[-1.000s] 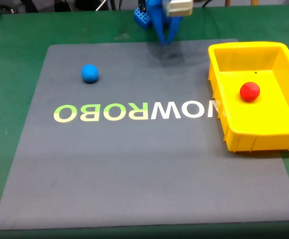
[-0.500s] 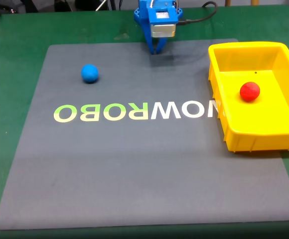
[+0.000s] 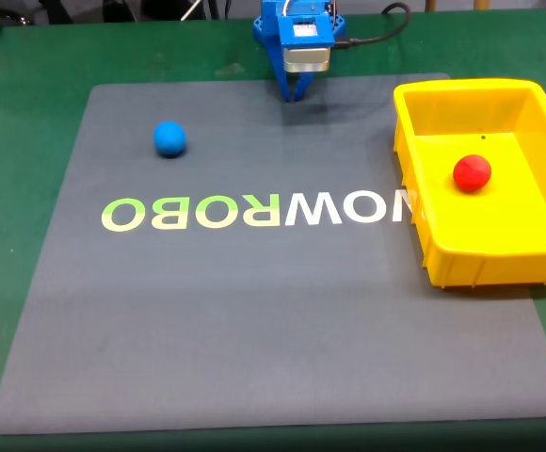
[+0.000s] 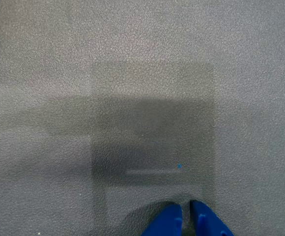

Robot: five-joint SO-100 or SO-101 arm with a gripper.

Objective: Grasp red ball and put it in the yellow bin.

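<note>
- In the fixed view the red ball (image 3: pixel 472 173) is lying inside the yellow bin (image 3: pixel 412 188), on the bin's floor, roughly in the middle and touching no wall.
- The yellow bin is sitting at the right side of the scene, its left wall overlapping the right edge of the grey mat (image 3: pixel 273 320) and covering the end of the lettering (image 3: pixel 254 212) printed there.
- The blue ball (image 3: pixel 169 138) is resting on the mat at the left, well apart from the bin and from the arm.
- The gripper (image 3: pixel 293 94) is hanging at the far edge of the mat, pointing down, with nothing in it.
- In the wrist view the gripper (image 4: pixel 186 219) is showing two blue fingertips (image 4: pixel 168 222) drawn together, with only a thin slit between them, just above the mat's grained surface and its own shadow.
- The green table (image 3: pixel 28 113) is surrounding the mat on all sides.
</note>
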